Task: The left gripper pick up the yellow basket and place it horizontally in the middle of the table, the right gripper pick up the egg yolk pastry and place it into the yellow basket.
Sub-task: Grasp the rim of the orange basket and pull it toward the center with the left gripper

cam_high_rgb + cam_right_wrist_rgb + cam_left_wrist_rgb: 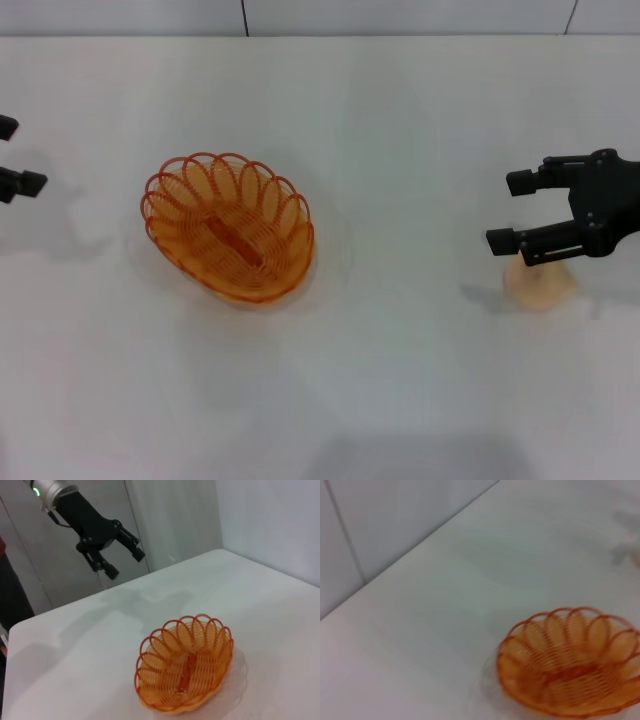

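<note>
The yellow basket (228,228) rests empty on the white table (400,120), left of centre, its long axis running diagonally. It also fills the near part of the left wrist view (570,662) and the right wrist view (185,665). My left gripper (22,155) sits at the far left edge, well clear of the basket, fingers open; the right wrist view shows the left gripper (126,564) raised above the table. My right gripper (510,212) hovers open on the right, just above and behind the egg yolk pastry (540,283). Its nearer finger overlaps the pastry's top.
A grey wall with panel seams (245,15) runs along the table's far edge. The table's corner edge (10,630) shows in the right wrist view, with dark space beyond it.
</note>
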Robot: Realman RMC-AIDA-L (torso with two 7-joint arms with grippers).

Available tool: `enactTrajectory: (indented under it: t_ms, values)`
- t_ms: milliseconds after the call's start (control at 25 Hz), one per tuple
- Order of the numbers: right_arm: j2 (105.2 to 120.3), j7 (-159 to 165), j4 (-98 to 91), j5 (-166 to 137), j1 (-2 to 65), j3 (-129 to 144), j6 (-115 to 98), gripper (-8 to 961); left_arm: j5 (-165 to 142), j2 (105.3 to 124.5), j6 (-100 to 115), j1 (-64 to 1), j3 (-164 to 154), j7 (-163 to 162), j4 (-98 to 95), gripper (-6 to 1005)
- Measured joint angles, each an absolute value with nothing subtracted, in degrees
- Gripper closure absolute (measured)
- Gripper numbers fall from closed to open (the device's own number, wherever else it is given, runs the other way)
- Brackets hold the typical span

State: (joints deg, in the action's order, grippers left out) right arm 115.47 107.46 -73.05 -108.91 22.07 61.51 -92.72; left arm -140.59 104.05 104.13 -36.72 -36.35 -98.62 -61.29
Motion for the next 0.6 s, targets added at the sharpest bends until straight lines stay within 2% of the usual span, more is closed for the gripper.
enactTrajectory:
  t_ms: [320, 600]
  values:
    - [115.57, 108.57, -73.09, -107.26, 22.32, 61.83, -92.04, 88, -144.54, 104.38, 98.04, -38.87, -37.20, -97.81, -60.71, 111]
    - [115.56, 108.74, -73.29, -106.27, 22.21, 62.44, -91.30, 88, -145.70, 108.16, 88.52, -38.87, -42.12, -97.08, -59.11, 112]
